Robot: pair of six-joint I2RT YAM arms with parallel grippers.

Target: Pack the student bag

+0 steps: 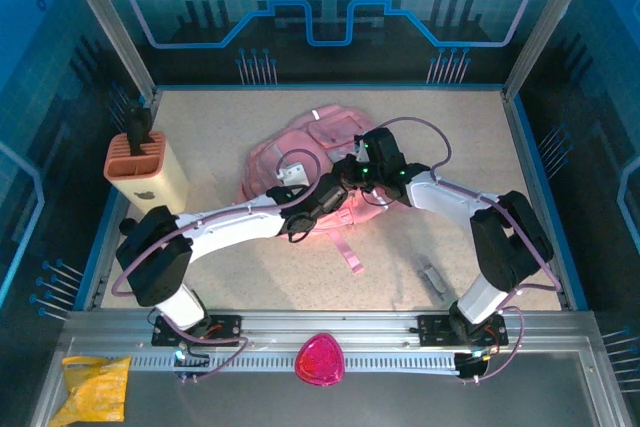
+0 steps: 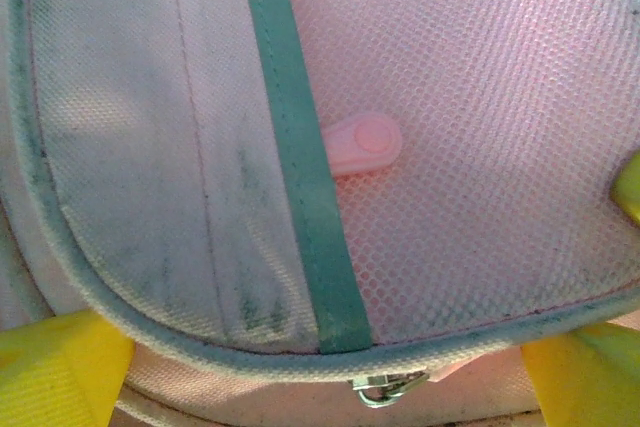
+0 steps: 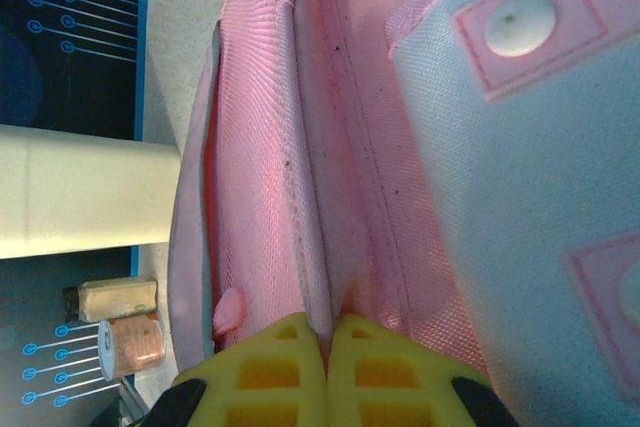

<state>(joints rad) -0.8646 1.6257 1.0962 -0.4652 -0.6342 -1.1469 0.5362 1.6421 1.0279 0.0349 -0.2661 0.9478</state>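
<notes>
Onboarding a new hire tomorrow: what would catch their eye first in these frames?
The pink bag lies mid-table, with both arms meeting over it. The right gripper is shut on a fold of it, and the left gripper hangs open over its mesh pocket. A magenta piece sits by the near rail.
</notes>
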